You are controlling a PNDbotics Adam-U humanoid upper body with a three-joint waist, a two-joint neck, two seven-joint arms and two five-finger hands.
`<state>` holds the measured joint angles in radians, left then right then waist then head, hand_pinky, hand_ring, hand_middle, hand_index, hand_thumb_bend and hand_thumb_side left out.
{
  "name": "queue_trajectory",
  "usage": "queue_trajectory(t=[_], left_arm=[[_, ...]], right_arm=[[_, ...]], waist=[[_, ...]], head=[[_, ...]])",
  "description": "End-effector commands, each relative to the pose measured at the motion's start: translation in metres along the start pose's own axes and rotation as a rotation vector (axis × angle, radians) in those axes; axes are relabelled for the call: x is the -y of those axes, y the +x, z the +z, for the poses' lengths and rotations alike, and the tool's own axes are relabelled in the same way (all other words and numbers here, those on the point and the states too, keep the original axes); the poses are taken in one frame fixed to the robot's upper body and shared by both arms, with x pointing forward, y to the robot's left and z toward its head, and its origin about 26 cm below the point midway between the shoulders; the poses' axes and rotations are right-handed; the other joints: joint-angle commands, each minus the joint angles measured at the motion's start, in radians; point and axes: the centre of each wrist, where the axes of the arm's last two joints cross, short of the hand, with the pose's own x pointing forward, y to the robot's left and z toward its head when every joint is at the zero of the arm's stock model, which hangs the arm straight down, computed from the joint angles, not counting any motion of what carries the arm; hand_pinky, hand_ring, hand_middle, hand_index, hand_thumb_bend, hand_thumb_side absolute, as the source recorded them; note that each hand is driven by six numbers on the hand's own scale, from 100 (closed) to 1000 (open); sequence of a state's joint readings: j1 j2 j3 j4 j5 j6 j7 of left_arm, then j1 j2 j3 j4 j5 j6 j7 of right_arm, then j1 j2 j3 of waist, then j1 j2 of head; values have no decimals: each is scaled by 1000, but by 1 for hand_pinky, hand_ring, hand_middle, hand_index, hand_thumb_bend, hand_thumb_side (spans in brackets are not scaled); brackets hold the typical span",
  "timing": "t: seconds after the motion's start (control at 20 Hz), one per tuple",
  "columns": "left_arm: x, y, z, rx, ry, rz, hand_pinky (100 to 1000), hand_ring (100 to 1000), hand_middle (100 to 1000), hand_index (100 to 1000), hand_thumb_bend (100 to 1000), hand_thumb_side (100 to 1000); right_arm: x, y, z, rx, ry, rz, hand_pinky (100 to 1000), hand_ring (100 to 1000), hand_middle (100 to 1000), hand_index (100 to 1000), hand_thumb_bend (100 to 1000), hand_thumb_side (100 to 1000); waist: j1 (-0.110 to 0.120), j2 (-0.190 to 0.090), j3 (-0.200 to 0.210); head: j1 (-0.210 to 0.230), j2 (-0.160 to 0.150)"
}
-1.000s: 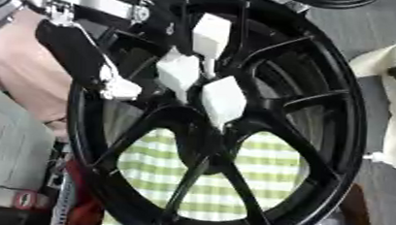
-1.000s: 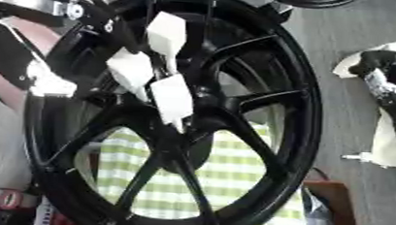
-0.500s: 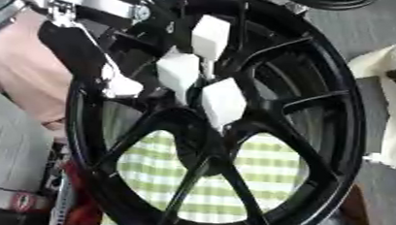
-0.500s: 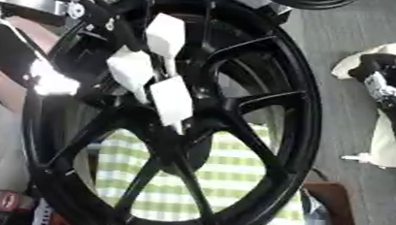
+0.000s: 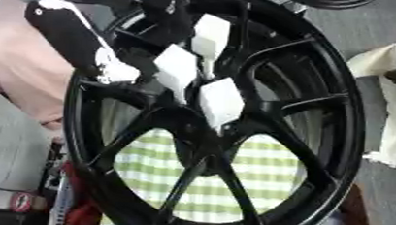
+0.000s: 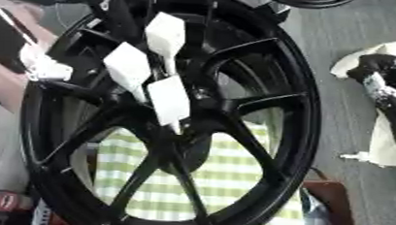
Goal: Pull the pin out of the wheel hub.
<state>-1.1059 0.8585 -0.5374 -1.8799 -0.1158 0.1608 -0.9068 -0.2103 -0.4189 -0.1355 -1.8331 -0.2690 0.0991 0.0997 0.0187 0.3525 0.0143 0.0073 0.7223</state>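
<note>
Left eye view showed the left hand [image 5: 167, 45], white-tipped fingers extended unclenched, at the black spoked wheel hub [image 5: 318, 154]; no pin discernible, extraction unconfirmed.

No lettering, brand, number or sign can be read: none on the large black spoked alloy wheel [image 5: 234, 136], and none on the three blank white cube-shaped blocks [image 5: 219, 102] at its hub
</note>
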Motion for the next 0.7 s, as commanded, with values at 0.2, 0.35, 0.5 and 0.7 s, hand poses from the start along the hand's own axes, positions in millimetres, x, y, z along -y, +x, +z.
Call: queue_trajectory(t=[0.2,0.35,0.5,0.7], left_arm=[[-7,1,6,-27,18,-15,890,859,866,922,168,346],[-6,-1,4,-27,14,-10,891,859,862,920,166,353],[-4,-3,2,-34,7,-3,892,860,863,920,167,356],[-1,-7,-1,-40,-1,2,891,864,864,920,172,362]], right_arm=[[3,7,-2,25,7,5,909,735,578,689,210,364],[2,7,-2,26,7,2,908,735,578,689,211,365],[2,7,-3,27,6,0,908,735,578,689,212,365],[1,7,-3,30,6,-5,908,735,579,689,211,365]], waist=[[-1,-10,-4],[-1,-5,-5],[-1,-1,-7],[-2,4,-11]], head=[[2,-18],[3,-20],[3,-23],[5,-25]])
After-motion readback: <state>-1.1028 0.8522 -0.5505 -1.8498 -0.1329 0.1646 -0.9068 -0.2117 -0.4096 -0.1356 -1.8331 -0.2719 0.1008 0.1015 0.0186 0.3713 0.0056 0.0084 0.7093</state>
